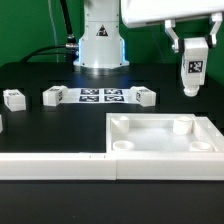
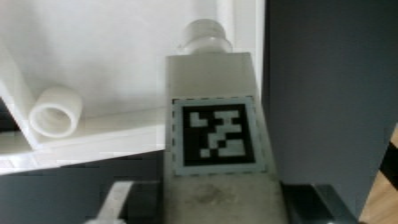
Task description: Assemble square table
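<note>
We have the end effector (image 1: pixel 191 46) closed on one short white plastic leg w/ a black-and-white tag. This held leg (image 1: pixel 193 70) hangs in the air, long axis approx. vertical. The wrist view shows it clamped in the grip, threaded tip pointing away from the cam. The white plastic square tray-like table top (image 1: pixel 165 151) w/ raised rim lies flat on the black worktop (image 1: pixel 40 130), toward the exterior view's right, below the end effector & nearer that cam. The relation that counts, as we judge it: the nearest round corner socket (image 1: pixel 182 126) sits below the held leg & slightly to the exterior view's left, so the leg needs to go down onto it w/ its axis upright. One arm only, so no choice of hand. Count: 1 table top, 4 sockets clearly in view, 5 legs (1 held, 4 loose legs (image 1: pixel 53 96) lying on the worktop), 1 long white straight rail (image 1: pixel 50 165) along the front.
</note>
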`<state>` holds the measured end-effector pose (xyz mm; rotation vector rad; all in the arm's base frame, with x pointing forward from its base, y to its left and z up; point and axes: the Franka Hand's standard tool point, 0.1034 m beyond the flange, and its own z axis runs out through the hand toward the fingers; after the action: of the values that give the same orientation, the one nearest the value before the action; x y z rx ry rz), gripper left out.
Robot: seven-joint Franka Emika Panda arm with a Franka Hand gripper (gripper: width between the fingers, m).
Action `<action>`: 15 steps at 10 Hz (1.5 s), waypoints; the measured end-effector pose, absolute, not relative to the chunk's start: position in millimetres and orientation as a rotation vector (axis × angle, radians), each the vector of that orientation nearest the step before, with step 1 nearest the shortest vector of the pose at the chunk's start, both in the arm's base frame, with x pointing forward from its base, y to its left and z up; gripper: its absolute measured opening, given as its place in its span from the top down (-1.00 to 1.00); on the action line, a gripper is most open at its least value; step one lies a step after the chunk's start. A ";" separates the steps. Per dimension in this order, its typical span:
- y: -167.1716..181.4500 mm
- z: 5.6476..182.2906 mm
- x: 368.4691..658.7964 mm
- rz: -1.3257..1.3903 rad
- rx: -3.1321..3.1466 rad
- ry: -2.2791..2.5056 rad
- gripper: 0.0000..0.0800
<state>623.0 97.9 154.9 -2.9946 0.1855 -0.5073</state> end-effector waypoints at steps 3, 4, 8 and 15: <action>83.3 162.0 639.2 -0.565 -3.016 0.064 0.27; 83.7 161.8 639.0 -0.564 -3.016 0.062 0.27; 112.8 137.4 629.0 -0.764 -2.915 0.101 0.27; 136.6 127.1 641.0 -0.905 -2.873 0.208 0.27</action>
<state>641.0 136.6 127.1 -2.8730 0.2085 -0.9050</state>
